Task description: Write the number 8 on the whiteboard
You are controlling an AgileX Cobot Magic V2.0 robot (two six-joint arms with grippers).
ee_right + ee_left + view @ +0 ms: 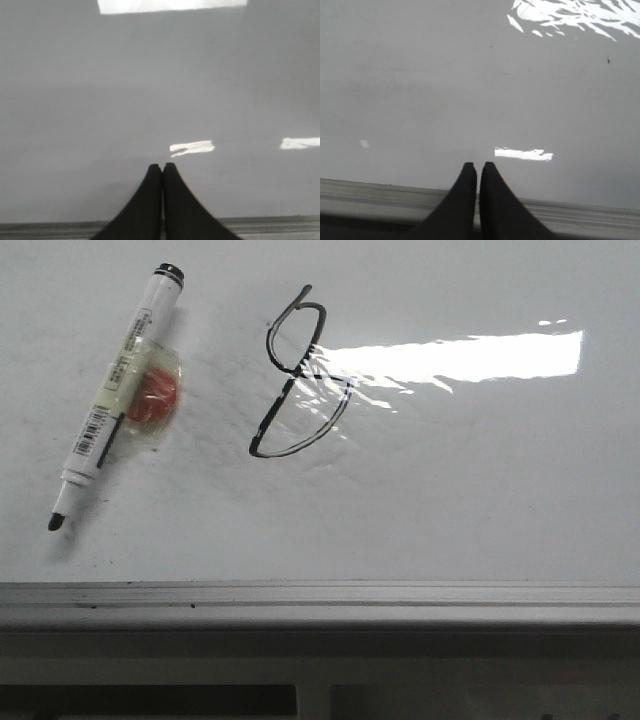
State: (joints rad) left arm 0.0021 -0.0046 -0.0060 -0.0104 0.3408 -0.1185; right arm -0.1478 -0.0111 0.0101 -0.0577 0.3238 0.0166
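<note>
On the whiteboard, the number 8 slanted, top tipped right; both grippers closed, empty.

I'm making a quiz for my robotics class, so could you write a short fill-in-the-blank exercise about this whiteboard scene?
1. The figure drawn on the whiteboard in black line is the number ____.
2. The marker lies to the ____ of the number 8 in the front view.
3. The marker's cap is ____, leaving its black tip bare.
4. The jaws of the left gripper and right gripper are both ____.

Missing words: 8; left; off; shut
</note>
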